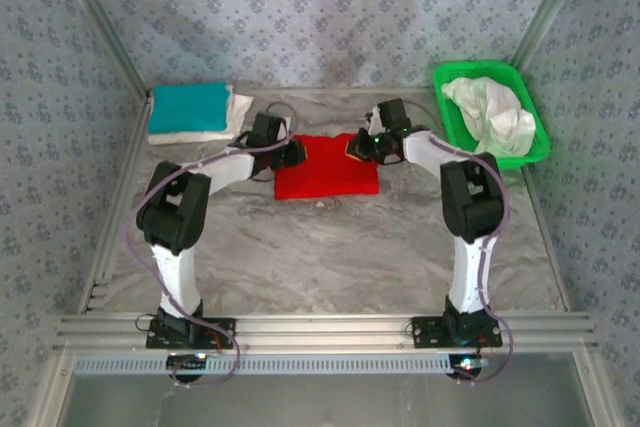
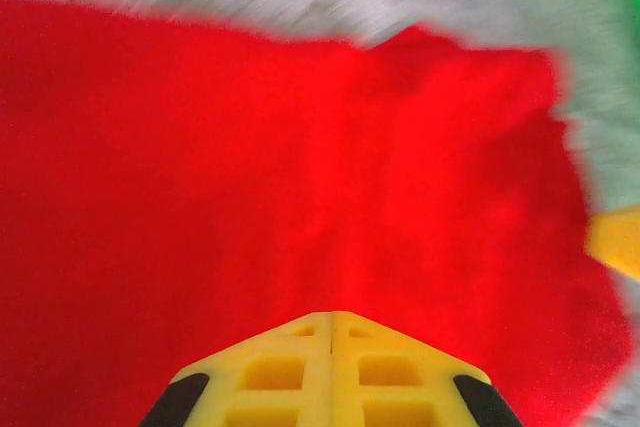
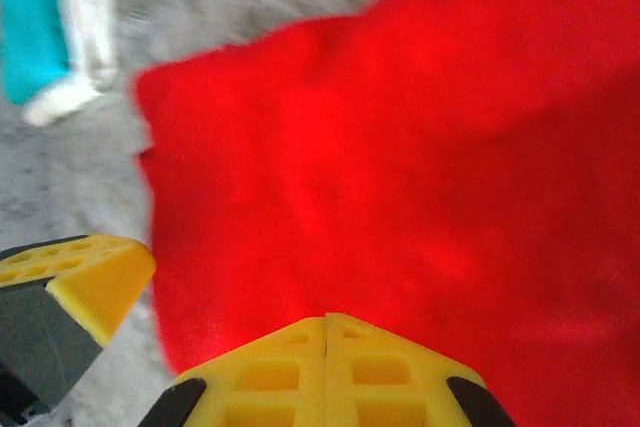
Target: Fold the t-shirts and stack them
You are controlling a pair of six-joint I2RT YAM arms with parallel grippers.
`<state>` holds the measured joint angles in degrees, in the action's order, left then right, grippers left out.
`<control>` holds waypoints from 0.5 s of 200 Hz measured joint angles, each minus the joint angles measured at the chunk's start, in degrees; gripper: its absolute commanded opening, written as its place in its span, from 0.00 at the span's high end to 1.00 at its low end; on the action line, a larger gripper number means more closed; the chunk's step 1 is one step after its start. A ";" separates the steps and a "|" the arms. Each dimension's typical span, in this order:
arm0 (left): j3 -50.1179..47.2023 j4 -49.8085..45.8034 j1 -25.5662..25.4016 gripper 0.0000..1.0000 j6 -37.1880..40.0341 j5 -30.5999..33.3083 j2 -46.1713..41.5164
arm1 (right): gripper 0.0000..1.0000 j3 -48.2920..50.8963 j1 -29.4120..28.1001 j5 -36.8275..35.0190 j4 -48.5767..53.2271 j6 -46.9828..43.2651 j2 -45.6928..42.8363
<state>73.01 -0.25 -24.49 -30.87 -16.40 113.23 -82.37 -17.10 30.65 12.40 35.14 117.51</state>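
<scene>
two grippers flank the folded red shirt mid table: left gripper at its left edge, right gripper at its far right corner, both with fingers pressed together; whether cloth is nipped between them we can't quite tell. we'd judge stacking comes later: first work over it where it lies, then lay it square on the teal shirt. the top view gives us that stack and the basket; the wrist views give the hem close up.
</scene>
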 measured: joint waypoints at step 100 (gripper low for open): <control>-7.74 12.33 1.49 0.98 -6.73 0.96 2.36 | 1.00 5.29 0.35 -0.39 -9.42 3.69 3.48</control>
<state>65.28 12.08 -23.00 -37.60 -15.44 115.59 -77.08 -16.75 30.26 2.98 38.83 120.99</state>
